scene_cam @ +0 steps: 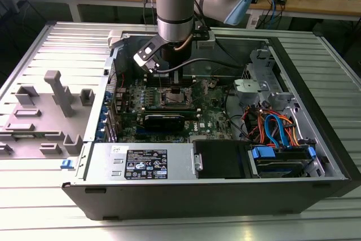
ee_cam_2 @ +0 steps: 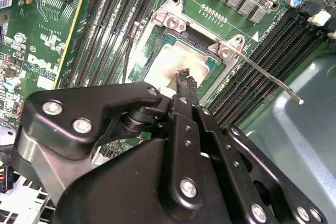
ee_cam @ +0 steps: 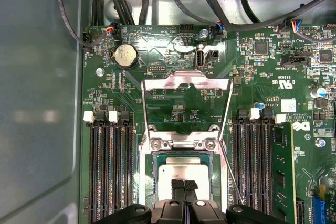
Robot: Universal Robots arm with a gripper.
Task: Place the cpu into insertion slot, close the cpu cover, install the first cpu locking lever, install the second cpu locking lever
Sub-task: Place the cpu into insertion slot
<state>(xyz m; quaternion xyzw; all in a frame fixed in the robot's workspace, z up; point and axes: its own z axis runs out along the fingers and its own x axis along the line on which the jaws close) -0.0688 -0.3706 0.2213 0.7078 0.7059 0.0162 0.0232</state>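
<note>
The cpu (ee_cam: 182,173), a small silver-grey square, lies in the insertion slot (ee_cam: 145,182) on the green motherboard (scene_cam: 211,114). In the second wrist view the cpu (ee_cam_2: 165,61) shows a brownish smear on top. My gripper (ee_cam: 184,185) is directly over the chip, fingers shut together, their tips at or just above its top face, with nothing held between them. The cpu cover (ee_cam: 187,83) stands swung open, raised off the socket on its hinge. Two thin wire locking levers stick out unlatched beside the socket. In the exterior view the gripper (scene_cam: 175,86) reaches down into the open computer case.
Long black memory slots (ee_cam: 107,171) flank the socket on both sides. Black cables (ee_cam: 210,3) run along the case wall past the board. A power supply (scene_cam: 144,165) and drive bay with blue and orange cables (scene_cam: 273,131) fill the case's near side. Grey fixtures (scene_cam: 59,91) stand at the exterior view's left.
</note>
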